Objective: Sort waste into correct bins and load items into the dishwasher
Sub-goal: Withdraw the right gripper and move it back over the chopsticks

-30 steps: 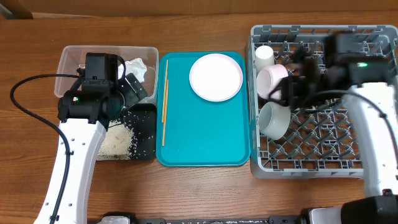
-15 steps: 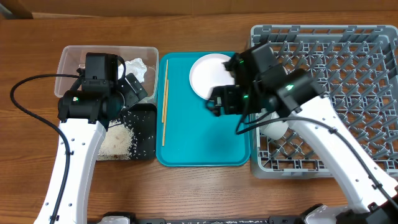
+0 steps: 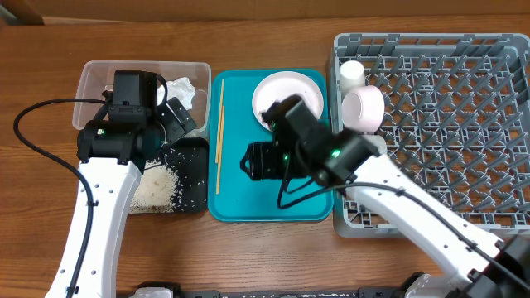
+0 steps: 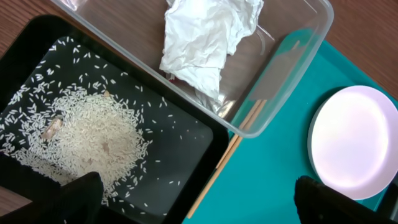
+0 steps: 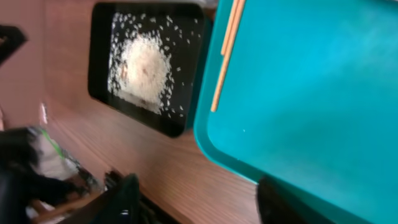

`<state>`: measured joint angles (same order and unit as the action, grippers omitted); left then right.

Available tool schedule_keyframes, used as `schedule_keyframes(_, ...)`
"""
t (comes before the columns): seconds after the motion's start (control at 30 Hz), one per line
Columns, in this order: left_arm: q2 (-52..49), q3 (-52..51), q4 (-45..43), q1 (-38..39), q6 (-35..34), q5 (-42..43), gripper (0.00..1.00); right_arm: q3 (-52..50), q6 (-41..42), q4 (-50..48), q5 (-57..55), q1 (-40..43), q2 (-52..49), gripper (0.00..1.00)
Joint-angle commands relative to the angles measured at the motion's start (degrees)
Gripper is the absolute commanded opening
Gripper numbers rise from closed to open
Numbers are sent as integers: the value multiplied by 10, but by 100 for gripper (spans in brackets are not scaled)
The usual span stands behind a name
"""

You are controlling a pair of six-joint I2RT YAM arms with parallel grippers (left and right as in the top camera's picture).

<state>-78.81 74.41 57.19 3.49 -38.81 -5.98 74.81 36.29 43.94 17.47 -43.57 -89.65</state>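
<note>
Over the teal tray [image 3: 240, 199], from above, the right fingers [image 3: 248, 161] are hovering between the plate [image 3: 294, 87] and the chopsticks [image 3: 219, 136], which are lying beside the tray's left rim.

Left of the teal tray, the left wrist view is showing the left fingers [image 4: 81, 196] spread wide and empty above the rice [image 4: 93, 134] in the black tray [image 4: 186, 155].

Under the right wrist, the right fingers are standing apart, pinching nothing. Those thin chopsticks are hugging the rim, so a pinch could slip or jab the rim. Open room is lying on their right.
</note>
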Motion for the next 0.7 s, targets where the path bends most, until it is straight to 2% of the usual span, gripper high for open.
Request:
schedule_keyframes(0.0, 4, 7, -2, -1, 9, 0, 100, -49, 32, -59, -14, -22, 0, 55)
schedule_keyframes(0.07, 4, 7, -2, -1, 9, 0, 100, -78, 37, -111, -26, -34, 0, 50)
schedule_keyframes(0.17, 4, 7, -14, -1, -7, 27, 100, -106, 63, -151, -82, -50, 0, 49)
schedule_keyframes(0.27, 4, 7, -35, -1, -6, 76, 100, -120, 87, -162, -152, -68, 0, 49)
schedule_keyframes(0.37, 4, 7, -75, -1, -6, 74, 100, -122, 90, -172, -193, -84, -1, 49)
schedule_keyframes(0.47, 4, 7, -67, -1, -5, 108, 100, -122, 89, -192, -218, -96, -2, 49)
schedule_keyframes(0.6, 6, 10, -55, -7, 45, 17, 100, -122, 90, -226, -228, -110, -12, 48)
schedule_keyframes(0.67, 9, 20, -31, -23, 34, -59, 100, -122, 89, -242, -228, -114, -22, 47)
